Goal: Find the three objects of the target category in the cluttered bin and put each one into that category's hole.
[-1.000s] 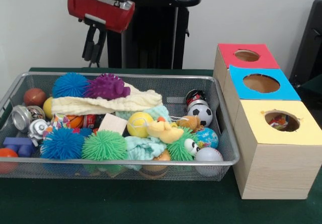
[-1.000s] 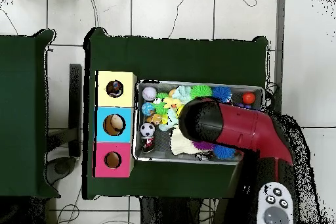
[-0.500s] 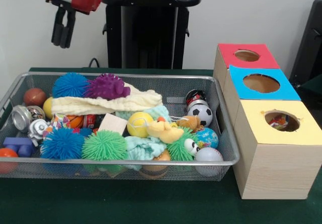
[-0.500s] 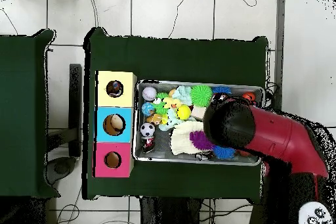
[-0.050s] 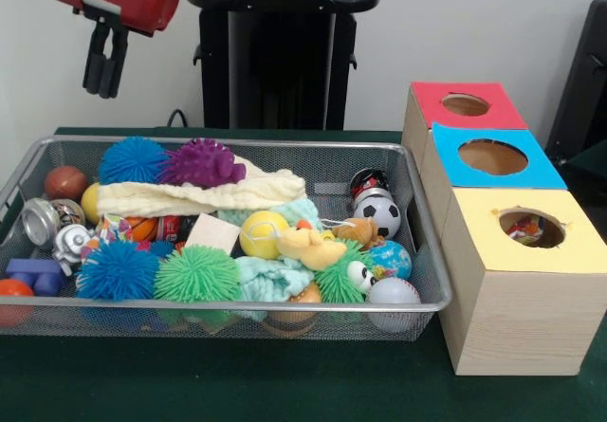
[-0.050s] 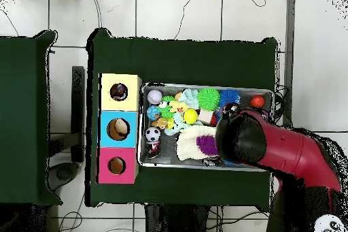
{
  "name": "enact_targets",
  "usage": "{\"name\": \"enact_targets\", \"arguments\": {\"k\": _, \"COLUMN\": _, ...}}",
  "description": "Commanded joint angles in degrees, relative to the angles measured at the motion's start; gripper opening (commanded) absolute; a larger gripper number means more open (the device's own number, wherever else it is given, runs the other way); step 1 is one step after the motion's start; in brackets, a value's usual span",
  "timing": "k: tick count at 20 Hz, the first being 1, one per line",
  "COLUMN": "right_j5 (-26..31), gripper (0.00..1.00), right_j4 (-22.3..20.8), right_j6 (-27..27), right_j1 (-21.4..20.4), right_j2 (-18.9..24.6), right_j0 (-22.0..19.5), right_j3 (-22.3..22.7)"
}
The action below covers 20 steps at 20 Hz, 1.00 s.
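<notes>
The wire mesh bin (image 5: pixel 237 304) holds a jumble of toys: blue (image 5: pixel 133 159), purple (image 5: pixel 201 163) and green (image 5: pixel 197 273) spiky balls, a yellow ball (image 5: pixel 263 233), a soccer ball (image 5: pixel 382 216), a white baseball (image 5: pixel 393 294) and a cream cloth (image 5: pixel 199 194). My gripper (image 5: pixel 102 90) hangs high above the bin's far left corner, shut and holding nothing. In the overhead view the red arm (image 6: pixel 272 151) covers the right part of the bin (image 6: pixel 143 128). Three boxes with holes stand beside the bin: red (image 5: pixel 465 90), blue (image 5: pixel 450 149) and yellow (image 5: pixel 493 247).
A small red-and-white object (image 5: pixel 524 229) shows inside the yellow box's hole, and something tan lies in the blue box's hole (image 6: pixel 119 129). A silver can (image 5: pixel 43 220) and blue blocks (image 5: pixel 36 274) lie at the bin's left end. The green table (image 5: pixel 285 384) carries everything.
The gripper swung left in the front view, staying high above the bin. The toys have not moved.
</notes>
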Motion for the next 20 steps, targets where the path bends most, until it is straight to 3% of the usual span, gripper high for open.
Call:
{"name": "enact_targets", "arguments": {"k": 1, "right_j5": -5.3, "gripper": 0.0, "right_j4": -4.9, "right_j6": -1.6, "right_j1": 4.1, "right_j2": 7.2, "right_j0": -2.0, "right_j3": 9.4}}
{"name": "enact_targets", "arguments": {"k": 9, "right_j5": -14.2, "gripper": 0.0, "right_j4": -7.8, "right_j6": 3.1, "right_j1": 7.1, "right_j2": 5.8, "right_j0": -2.5, "right_j3": 12.8}}
{"name": "enact_targets", "arguments": {"k": 14, "right_j5": -21.5, "gripper": 0.0, "right_j4": -9.3, "right_j6": 7.1, "right_j1": 12.0, "right_j2": 2.6, "right_j0": -1.3, "right_j3": 13.8}}
{"name": "enact_targets", "arguments": {"k": 20, "right_j5": -27.5, "gripper": 0.0, "right_j4": -10.2, "right_j6": 8.0, "right_j1": 14.7, "right_j2": 0.3, "right_j0": -0.5, "right_j3": 13.8}}
